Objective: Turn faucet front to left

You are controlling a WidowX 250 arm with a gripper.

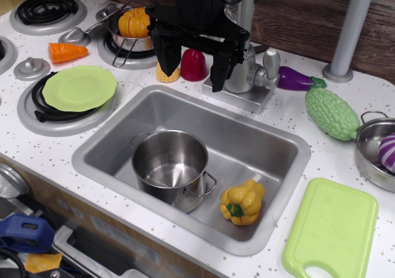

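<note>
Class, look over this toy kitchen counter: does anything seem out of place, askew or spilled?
Nothing is spilled or damaged. The one oddity: a yellow plastic bell pepper lies on its side in the steel sink basin, next to the upright, empty steel pot, instead of on the counter with the other toy vegetables.

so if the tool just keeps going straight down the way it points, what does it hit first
Probably the steel pot or the sink basin around it, in front of the silver faucet. The tool points downward, open; depth is unclear.
</note>
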